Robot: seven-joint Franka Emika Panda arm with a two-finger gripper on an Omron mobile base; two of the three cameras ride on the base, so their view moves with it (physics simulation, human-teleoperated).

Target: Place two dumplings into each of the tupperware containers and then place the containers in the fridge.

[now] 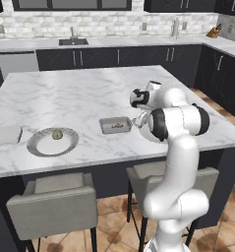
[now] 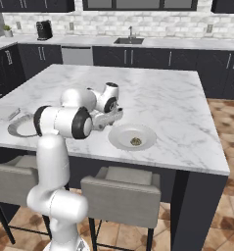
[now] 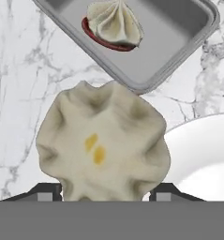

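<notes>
In the hand view my gripper (image 3: 106,193) is shut on a pale pleated dumpling (image 3: 104,145), which sits between the two finger tips (image 3: 48,191). Just beyond it lies a grey tupperware container (image 3: 179,44) with another dumpling (image 3: 114,23) inside. The left base view shows that same container (image 1: 107,129) on the island beside my hand, and a second tupperware container (image 1: 5,134) at the far left edge. A third dumpling (image 1: 57,134) rests on a round plate (image 1: 40,145), and a fourth dumpling (image 2: 136,141) on the plate (image 2: 119,139) next to my hand. The fridge is out of view.
Everything stands near the front edge of a marble island (image 1: 79,93). Two grey stools (image 1: 52,202) are tucked under that edge. Dark cabinets and a sink (image 1: 73,42) line the back wall.
</notes>
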